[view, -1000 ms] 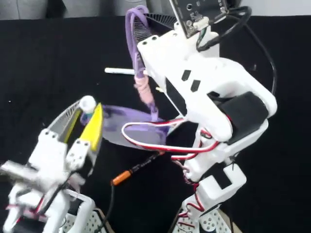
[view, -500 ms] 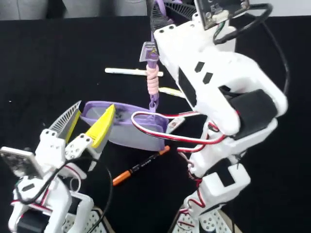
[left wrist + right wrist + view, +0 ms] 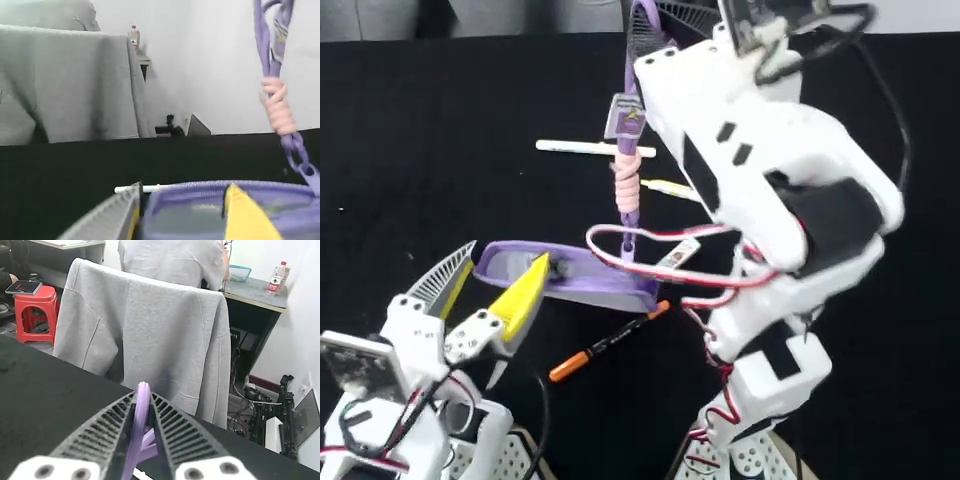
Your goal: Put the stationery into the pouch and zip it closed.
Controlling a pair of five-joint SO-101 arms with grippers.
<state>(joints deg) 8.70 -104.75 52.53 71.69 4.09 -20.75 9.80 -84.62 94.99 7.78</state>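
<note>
A translucent purple pouch (image 3: 582, 278) hangs tilted just above the black table, held up by its purple strap (image 3: 628, 205) with a pink coil (image 3: 625, 182). My right gripper (image 3: 650, 18) is shut on the strap's top; in the right wrist view the strap (image 3: 140, 420) sits between the ribbed fingers of the right gripper (image 3: 143, 394). My left gripper (image 3: 506, 254) is open and straddles the pouch's near end, with the yellow finger (image 3: 523, 291) over the opening and the grey finger (image 3: 438, 284) outside. From the left wrist the pouch rim (image 3: 200, 186) lies between the fingers.
A white pen (image 3: 578, 148) lies at the back and a pale pen (image 3: 670, 188) lies beside the right arm. A black pen with an orange cap (image 3: 605, 347) lies in front of the pouch. The right arm's body and its red-white cables (image 3: 650, 240) crowd the middle.
The right gripper moved the strap sideways. The left gripper opened wider and moved down; the white item at its tips a second ago is gone from sight. The pouch shifted a little left and still hangs tilted.
</note>
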